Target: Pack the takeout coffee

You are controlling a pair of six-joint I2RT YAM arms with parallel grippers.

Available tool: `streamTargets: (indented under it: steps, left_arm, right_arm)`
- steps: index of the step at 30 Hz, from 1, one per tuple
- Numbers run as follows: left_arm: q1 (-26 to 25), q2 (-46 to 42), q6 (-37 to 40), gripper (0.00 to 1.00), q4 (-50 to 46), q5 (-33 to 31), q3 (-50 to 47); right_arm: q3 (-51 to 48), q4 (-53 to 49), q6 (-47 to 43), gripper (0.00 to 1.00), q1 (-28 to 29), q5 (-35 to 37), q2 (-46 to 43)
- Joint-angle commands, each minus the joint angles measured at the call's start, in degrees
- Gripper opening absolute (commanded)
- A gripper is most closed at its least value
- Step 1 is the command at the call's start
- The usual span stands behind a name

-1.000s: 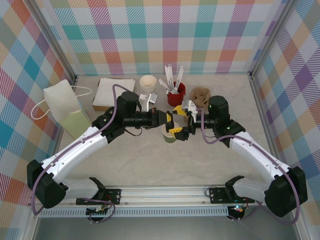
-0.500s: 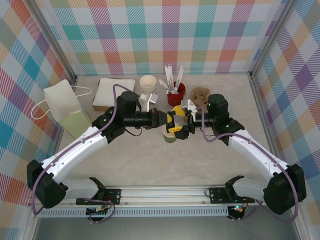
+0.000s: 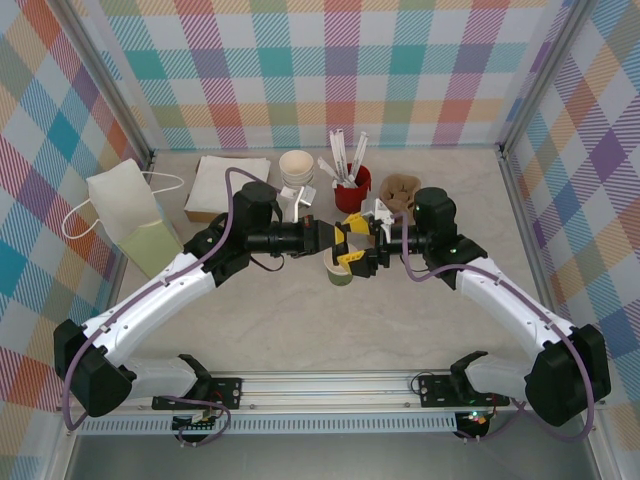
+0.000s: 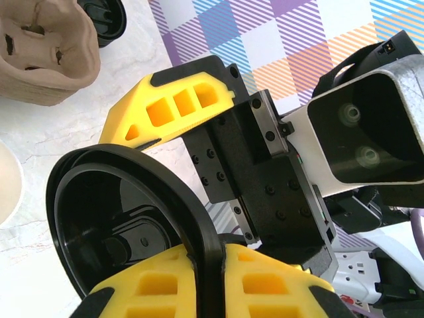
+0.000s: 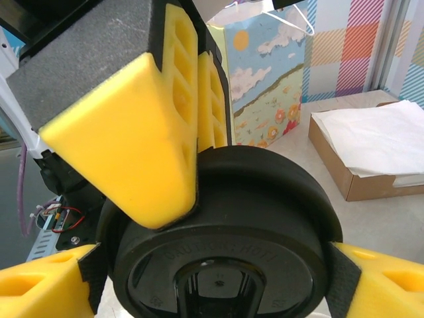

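The takeout coffee's olive-green cup (image 3: 340, 274) stands lidless at mid-table, under the two grippers. Its round black lid (image 5: 225, 225) hangs above it, tilted on edge. My left gripper (image 4: 207, 255) is shut on the lid's rim (image 4: 199, 232), one yellow finger inside and one outside. My right gripper (image 5: 215, 271) faces the lid's top. It is open, with one yellow finger on each side of the lid, close to its wall. In the top view the two grippers meet at the lid (image 3: 346, 244).
A paper bag (image 3: 125, 215) stands at the left. Along the back are a box of white napkins (image 3: 228, 182), a stack of lidless cups (image 3: 296, 167), a red cup of white sticks (image 3: 352, 186) and a brown pulp carrier (image 3: 400, 190).
My right gripper has moved a little left, onto the lid, and its jaws have narrowed around it. The left gripper keeps its hold and has not moved.
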Motion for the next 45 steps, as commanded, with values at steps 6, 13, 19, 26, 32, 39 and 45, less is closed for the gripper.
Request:
streamTargets:
  steps: [6, 13, 19, 26, 32, 39, 45]
  left_arm:
    - [-0.35, -0.99, 0.78, 0.0, 2.05, 0.81, 2.64]
    - [-0.32, -0.78, 0.85, 0.02, 0.92, -0.18, 2.82]
    - [-0.37, -0.62, 1.24, 0.09, -0.71, -1.44, 2.82]
    - [-0.33, -0.46, 1.54, 0.33, -1.97, -2.61, 2.89]
    - [-0.22, -1.65, 4.65, 0.61, -9.62, -9.01, 3.76]
    - [-0.27, -5.8, 7.72, 0.72, -20.72, -25.75, 2.56]
    - [-0.29, -10.45, 6.05, 0.74, -23.13, -34.13, -4.6]
  right_arm:
    - [1.2, -2.3, -0.92, 0.76, -0.11, -3.34, 0.19]
    - [1.77, -5.09, -1.59, 0.74, -0.11, -1.68, -0.15]
    - [2.8, -10.17, -2.75, 0.73, -0.11, 0.87, -1.22]
    - [4.23, -17.05, -4.37, 0.73, -0.11, 4.34, -2.11]
    - [7.22, -26.0, -5.74, 0.73, -0.11, 9.57, -1.11]
    - [14.64, -39.63, -5.64, 0.72, 1.74, 20.08, 3.75]
    - [21.29, -46.98, -4.4, 0.72, 6.05, 30.24, 10.13]
